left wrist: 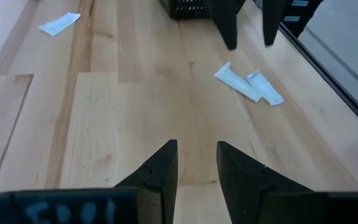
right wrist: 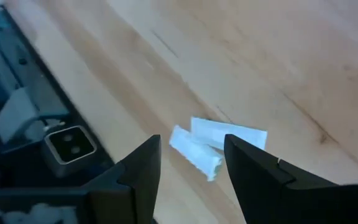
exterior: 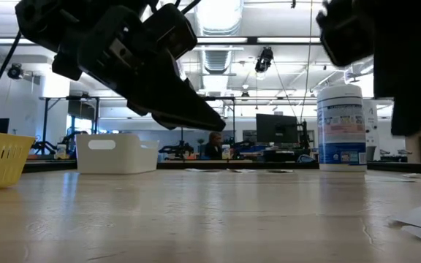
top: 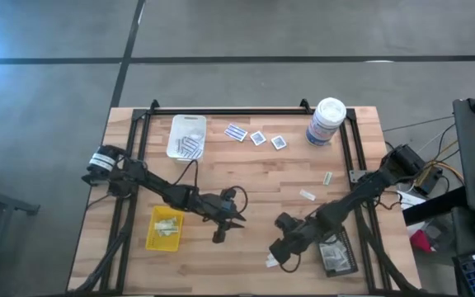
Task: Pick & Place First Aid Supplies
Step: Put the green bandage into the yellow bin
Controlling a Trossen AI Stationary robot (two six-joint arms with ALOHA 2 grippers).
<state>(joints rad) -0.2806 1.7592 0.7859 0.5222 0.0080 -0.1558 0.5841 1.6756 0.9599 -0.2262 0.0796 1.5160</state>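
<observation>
First aid supplies lie scattered on the wooden table [top: 246, 177]. Two pale strips [right wrist: 213, 146] lie overlapping near the front edge, flat on the wood, beside the black tray [top: 336, 256]. My right gripper [right wrist: 192, 139] hangs open just above them, one finger to each side, touching neither. My left gripper [left wrist: 196, 149] is open over bare wood at the table's middle front [top: 228, 228], with nothing between its fingers. Blue-striped and dark-centred packets [top: 258, 138] lie near the far edge. Two small strips [top: 307, 195] lie right of centre.
A white tray [top: 186, 136] with several packets stands at the far left, and a yellow tray [top: 165, 228] with some at the near left. A tall white canister [top: 326, 122] stands at the far right. A black frame [top: 246, 110] rims the table.
</observation>
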